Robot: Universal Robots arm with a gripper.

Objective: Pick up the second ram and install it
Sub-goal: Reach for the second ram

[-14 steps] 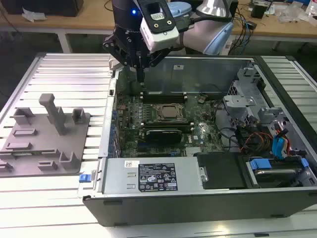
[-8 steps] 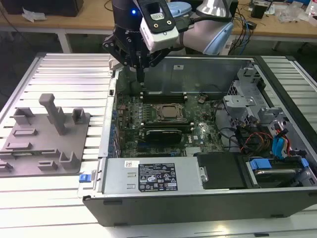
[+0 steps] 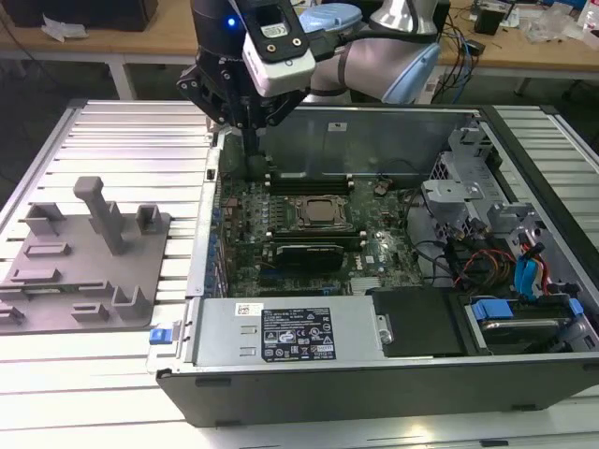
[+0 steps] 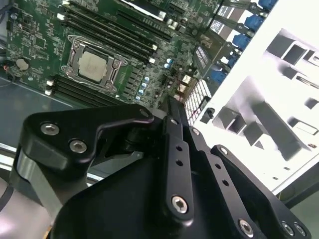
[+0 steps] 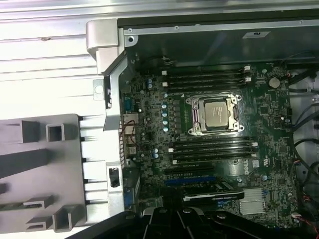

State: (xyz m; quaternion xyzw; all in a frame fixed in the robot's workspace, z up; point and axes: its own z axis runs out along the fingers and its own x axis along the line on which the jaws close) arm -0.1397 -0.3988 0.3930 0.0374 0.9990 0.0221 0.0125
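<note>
Black gripper (image 3: 253, 145) inside open grey computer case (image 3: 393, 131)
Jaws stand narrow, tips close together, above the large green motherboard (image 3: 379, 253), at its side facing the grey plastic tray (image 3: 56, 281).

- Ribbed metal table (image 3: 122, 131), pale, with bright glare along its near edge.
- Wooden-topped bench (image 3: 159, 37) on white legs behind it, cables (image 3: 463, 47) lying there.
- Dark floor (image 3: 37, 89) under the bench.
</note>
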